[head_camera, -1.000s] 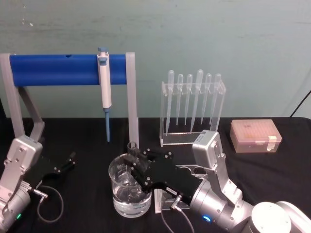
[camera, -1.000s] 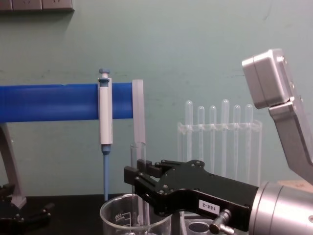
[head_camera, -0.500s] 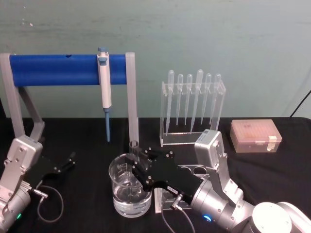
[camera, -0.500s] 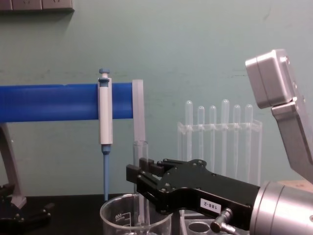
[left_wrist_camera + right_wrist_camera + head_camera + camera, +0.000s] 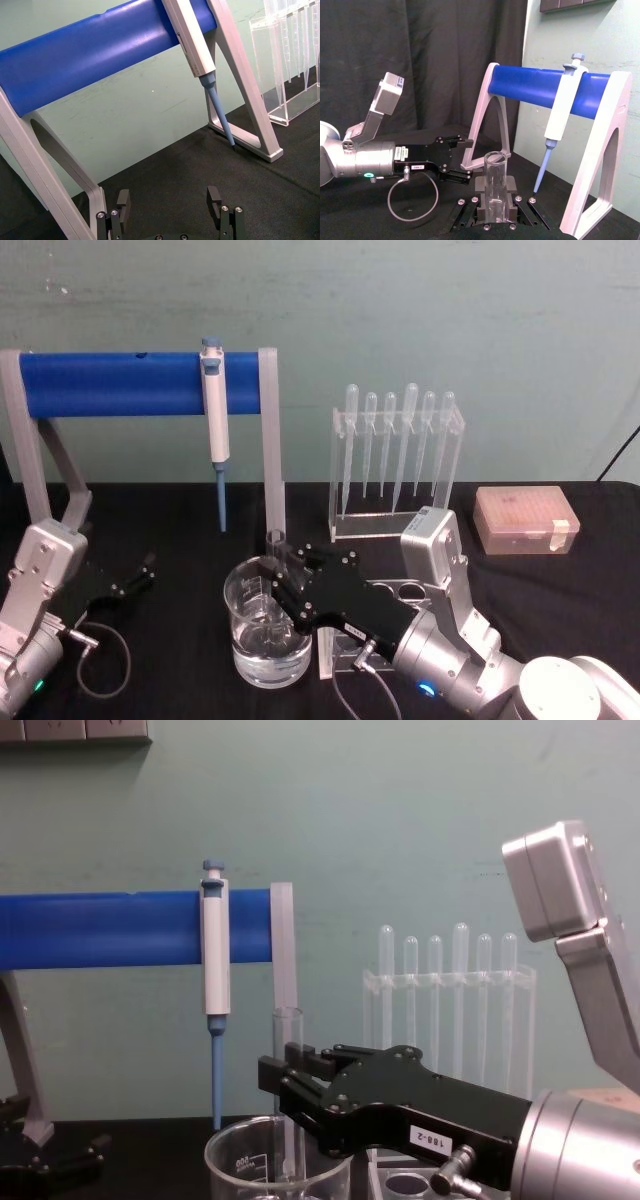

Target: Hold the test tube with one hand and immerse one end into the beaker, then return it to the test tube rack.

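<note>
Low in the centre of my head view, the beaker (image 5: 236, 612) held clear liquid. My right gripper (image 5: 276, 576) had its fingers clenched on the upright test tube (image 5: 288, 1028), whose lower end was inside the beaker. At lower left, the left gripper (image 5: 167, 197) sat with its fingers released. Farther back, a clear rack (image 5: 380, 528) held six pipettes (image 5: 411, 440).

The beaker (image 5: 266, 635) stands on the black table (image 5: 180, 520) with clear liquid in its bottom. Directly above it the right gripper (image 5: 280, 580) clamps the test tube (image 5: 274, 543) upright. The tube's lower end is inside the beaker's rim, but how deep cannot be told. Just right of the beaker, under that arm, lies the clear test tube rack (image 5: 327, 650). Well left of the beaker the left gripper (image 5: 140, 575) sits low, fingers spread. Behind the beaker a white-and-blue pipettor (image 5: 215, 420) hangs on a blue stand (image 5: 110, 383) — to the right of that, a pipette rack (image 5: 398, 465), then a tip box (image 5: 524, 520).
</note>
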You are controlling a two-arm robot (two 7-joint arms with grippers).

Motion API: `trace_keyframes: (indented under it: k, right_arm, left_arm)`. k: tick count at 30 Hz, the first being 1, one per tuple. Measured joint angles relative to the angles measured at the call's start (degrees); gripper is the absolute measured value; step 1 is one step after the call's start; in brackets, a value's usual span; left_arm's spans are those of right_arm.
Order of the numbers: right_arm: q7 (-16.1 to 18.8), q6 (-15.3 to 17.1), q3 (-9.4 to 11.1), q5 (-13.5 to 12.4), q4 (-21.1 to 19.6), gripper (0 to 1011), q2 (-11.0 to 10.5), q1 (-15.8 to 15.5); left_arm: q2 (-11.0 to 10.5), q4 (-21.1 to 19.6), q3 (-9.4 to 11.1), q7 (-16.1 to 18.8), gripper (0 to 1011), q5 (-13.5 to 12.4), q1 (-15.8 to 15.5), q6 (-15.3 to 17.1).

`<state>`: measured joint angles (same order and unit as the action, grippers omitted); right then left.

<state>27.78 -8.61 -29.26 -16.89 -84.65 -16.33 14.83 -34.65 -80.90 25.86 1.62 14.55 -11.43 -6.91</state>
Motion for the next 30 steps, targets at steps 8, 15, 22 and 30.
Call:
trace_keyframes:
  k: [8, 15, 22, 30]
  right_arm:
    - [0.0, 0.0, 0.0, 0.0, 0.0, 226, 0.0, 0.0]
    - [0.0, 0.0, 0.0, 0.0, -0.1, 226, -0.1, 0.0]
    - [-0.1, 0.0, 0.0, 0.0, -0.1, 226, -0.1, 0.0]
    - [-0.1, 0.0, 0.0, 0.0, -0.1, 226, -0.1, 0.0]
  left_arm:
    - [0.0, 0.0, 0.0, 0.0, 1000, 0.0, 0.0, 0.0]
    - [0.0, 0.0, 0.0, 0.0, 1000, 0.0, 0.0, 0.0]
    - [0.0, 0.0, 0.0, 0.0, 1000, 0.0, 0.0, 0.0]
    - [0.0, 0.0, 0.0, 0.0, 1000, 0.0, 0.0, 0.0]
